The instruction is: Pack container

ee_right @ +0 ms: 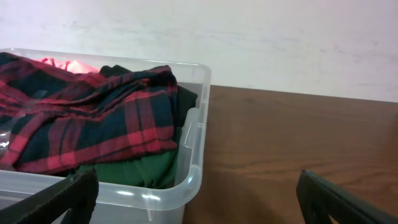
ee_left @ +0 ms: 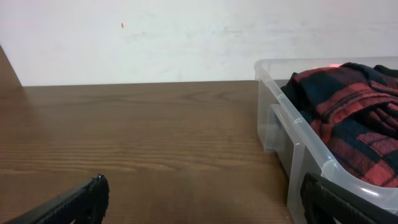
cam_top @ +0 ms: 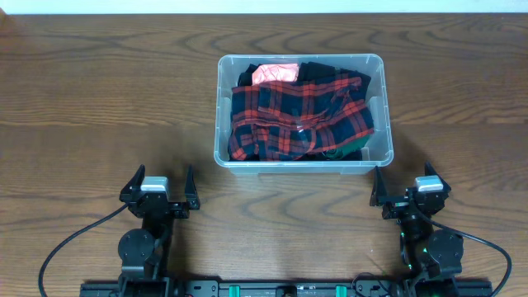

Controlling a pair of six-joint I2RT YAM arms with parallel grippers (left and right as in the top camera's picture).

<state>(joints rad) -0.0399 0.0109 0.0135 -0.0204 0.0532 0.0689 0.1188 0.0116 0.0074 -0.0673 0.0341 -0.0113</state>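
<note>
The container point(cam_top: 305, 167) is set upright on the table point(cam_top: 99, 99), about centre and toward the far side. It is filled with clothes. A red-and-black plaid cloth point(cam_top: 297, 111) is spread over most of the top. A pink piece point(cam_top: 275, 73) and a black piece point(cam_top: 326, 71) are seen at the far end, and green cloth point(ee_right: 146, 171) is seen under the plaid at the near right corner.

The left gripper point(cam_top: 164, 172) is parked on the near side, off the container's near left corner and apart from it. Its jaws are spread wide and nothing is held. In the left wrist view the container is seen ahead at the right edge.

The right gripper point(cam_top: 403, 173) is parked on the near side, just off the near right corner, not touching. Its jaws are also spread wide and nothing is held. In the right wrist view the container is seen ahead at the left.

The container's near wall is faced by both grippers, and the container lies between their lines, farther out. A white wall point(ee_left: 186, 37) is seen behind the table.
</note>
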